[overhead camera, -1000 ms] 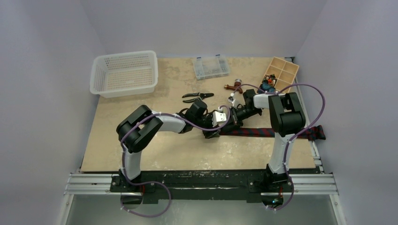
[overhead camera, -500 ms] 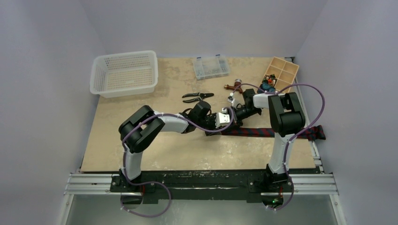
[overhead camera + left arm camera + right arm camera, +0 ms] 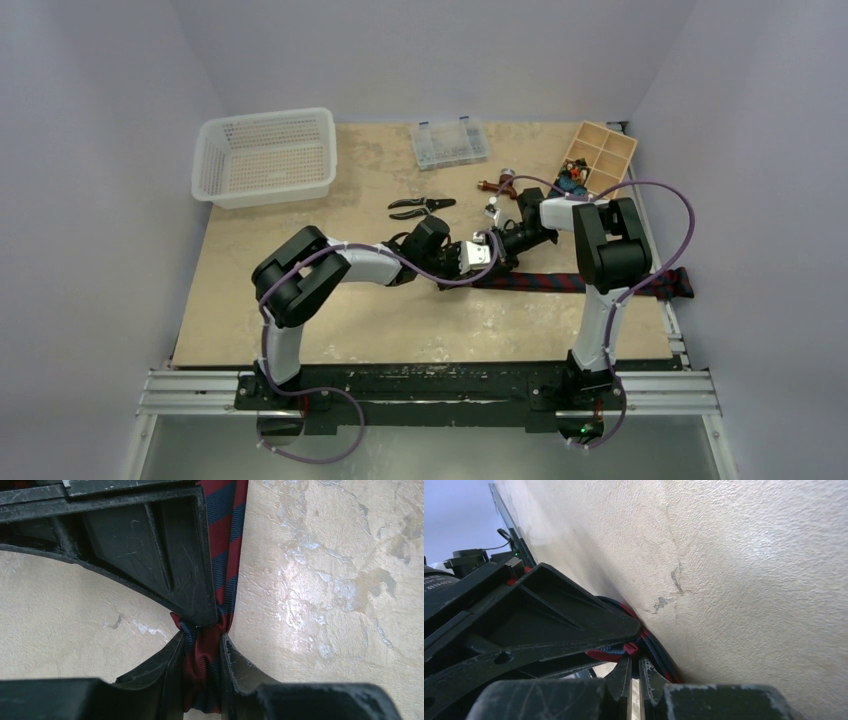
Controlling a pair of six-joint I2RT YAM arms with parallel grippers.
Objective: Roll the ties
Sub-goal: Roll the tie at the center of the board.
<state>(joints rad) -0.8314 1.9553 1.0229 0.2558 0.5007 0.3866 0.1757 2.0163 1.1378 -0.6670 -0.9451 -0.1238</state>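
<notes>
Pinching the bunched end of the long narrow navy-and-dark-red striped fabric tie (image 3: 225, 555) with the left pincer (image 3: 202, 645), squeezed tight on the cloth; nipping a fold of that same bunch with the right pincer (image 3: 634, 661), closed almost tip to tip on it; working just on the near side of the black-handled pliers (image 3: 420, 207), with the rest of the tie flat on the beige table (image 3: 330, 310), running from near-right of the pliers off to the right and past the table's edge. Probably at the very start of the roll, judging by how little looks wound; several risks from here: crowding two pincers onto one small bunch and so knocking tip against tip; turning with an uneven hold and so getting a cone or a twist instead of a neat coil; letting go on one side too soon and so having the slippery cloth spring loose; dragging the long tail askew, its far end being off the table. As for containers: beyond and left of the pliers, a white perforated plastic basket (image 3: 265, 150), nothing showing inside; beyond and just right of the pliers, a clear lidded plastic organiser box (image 3: 450, 143), contents too small to tell; well right of the pliers, a pale wooden divided tray (image 3: 610, 150), small coloured bits in its near-left compartment.
</notes>
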